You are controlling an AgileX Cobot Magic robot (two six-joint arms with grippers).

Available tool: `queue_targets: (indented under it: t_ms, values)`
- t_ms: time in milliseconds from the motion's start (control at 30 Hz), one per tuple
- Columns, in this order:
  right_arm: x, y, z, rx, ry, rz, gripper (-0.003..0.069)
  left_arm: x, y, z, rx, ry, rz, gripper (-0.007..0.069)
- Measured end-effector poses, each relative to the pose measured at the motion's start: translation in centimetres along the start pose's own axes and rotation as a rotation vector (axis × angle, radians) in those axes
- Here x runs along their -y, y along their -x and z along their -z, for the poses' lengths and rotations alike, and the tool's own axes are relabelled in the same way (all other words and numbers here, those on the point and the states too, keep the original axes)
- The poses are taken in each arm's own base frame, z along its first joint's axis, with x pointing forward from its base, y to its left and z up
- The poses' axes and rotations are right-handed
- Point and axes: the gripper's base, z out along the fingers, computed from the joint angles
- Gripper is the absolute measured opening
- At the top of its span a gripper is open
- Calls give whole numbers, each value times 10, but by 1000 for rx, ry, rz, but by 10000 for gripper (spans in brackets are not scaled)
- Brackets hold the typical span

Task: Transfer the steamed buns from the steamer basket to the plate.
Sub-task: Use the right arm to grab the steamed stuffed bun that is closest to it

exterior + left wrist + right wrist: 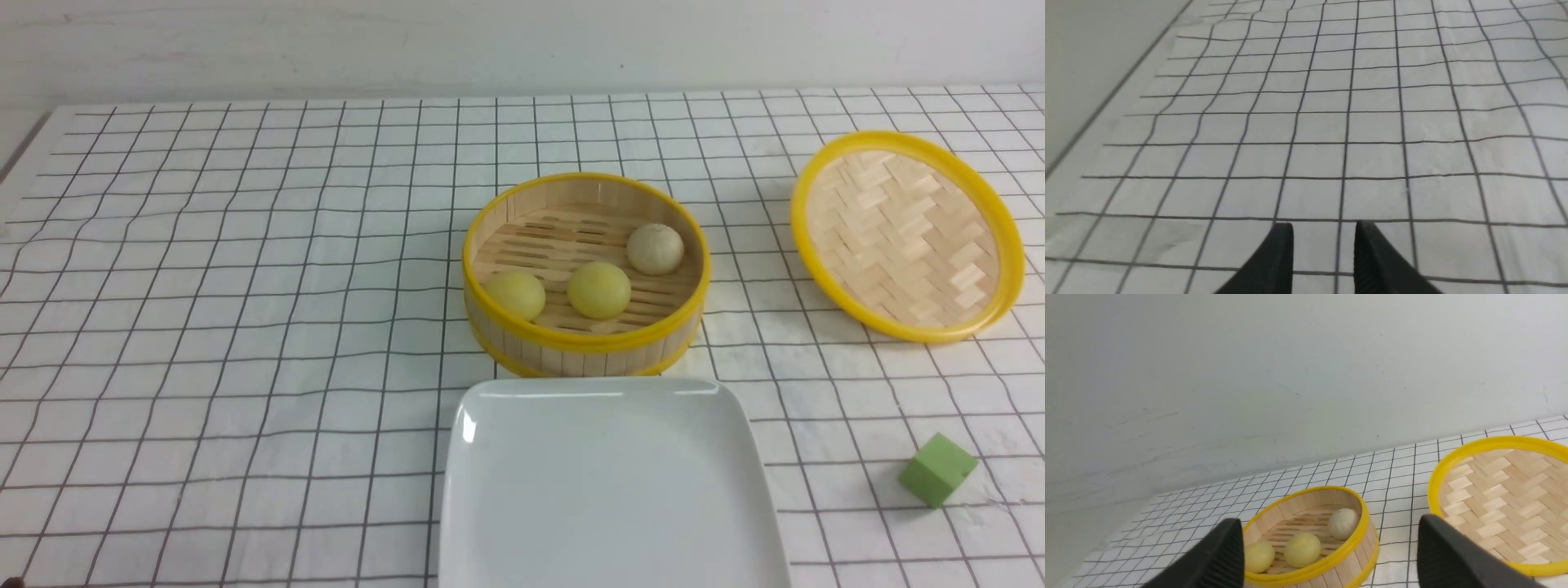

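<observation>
Steamed buns [598, 289]: three, all on the slatted floor of the steamer basket [581, 349], none touching another. The left yellow bun [514, 295] sits against the basket's near-left wall. The middle yellow bun is beside it, towards the basket's centre. The beige bun [655, 248] lies towards the basket's far-right wall.

Plate [612, 490]: just in front of the basket, on the robot's side. Its far rim is close to the basket's near wall, and it is bare and glossy.

Lid [902, 237]: well off to the basket's right, lying with its woven inside up. A green cube [937, 469] sits nearer the robot than the lid, also right of the basket. A checked cloth covers the bench [245, 327].

Right hand [1329, 520]: spread wide, with nothing between the fingers. It is raised, back from the basket on the robot's side, and all three buns show in the gap.

Left hand [1323, 228]: fingers part-way apart with only cloth between them, so it is empty. It is over open cloth, with the basket not in its camera's sight. Neither hand shows in the front view.

Step, as I read it: the very start. No bun is moved yet, and the right hand looks lined up for the first pick.

Next move, by my reckoning: carry the right hand forward and down over the basket's near rim without clipping it. Straddle one bun and close gently, since they look soft. The beige bun stands clearest of its neighbours. Then lift over the wall and come back to the plate.
</observation>
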Motion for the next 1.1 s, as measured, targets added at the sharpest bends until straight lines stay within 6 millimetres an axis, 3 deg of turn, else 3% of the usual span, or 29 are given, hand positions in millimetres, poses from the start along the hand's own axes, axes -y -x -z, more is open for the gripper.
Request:
queue_targets:
  t_ms: [267, 600, 933, 1100]
  values:
    - [-2, -2, 0, -23, 19, -25, 546, -6, -1, 0, -5, 73, -176, 242]
    - [-4, -4, 0, -41, 43, -53, 546, -7, 3, 0, 34, 87, -241, 242]
    - [-6, -13, 1, -144, 65, -51, 546, 0, 14, 1, 171, 13, -162, 242]
    - [-6, -14, 1, -152, 67, -47, 546, 5, 22, 3, 255, -68, 120, 242]
